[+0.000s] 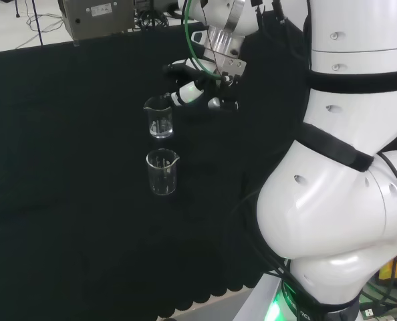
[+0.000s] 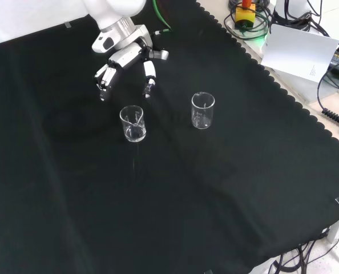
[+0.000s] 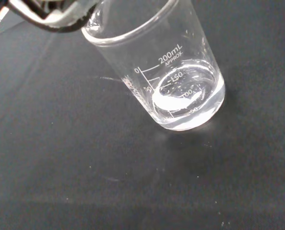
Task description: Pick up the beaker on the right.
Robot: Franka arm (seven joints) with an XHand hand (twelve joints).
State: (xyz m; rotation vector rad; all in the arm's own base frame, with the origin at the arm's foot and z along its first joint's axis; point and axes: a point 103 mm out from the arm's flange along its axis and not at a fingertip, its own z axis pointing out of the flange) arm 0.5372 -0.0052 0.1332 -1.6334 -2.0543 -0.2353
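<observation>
Hand (image 2: 124, 60) hovers just beyond the left-hand beaker (image 2: 132, 123) in the front view, fingers spread, gripping nothing; the right one (image 2: 202, 110) stands apart; looks aimed correctly, probably; could grab or tip it.

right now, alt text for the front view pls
The robot's black and white hand hovers open just behind the left of two clear glass beakers, not touching it. That left beaker and the right beaker stand upright on black cloth.
</observation>
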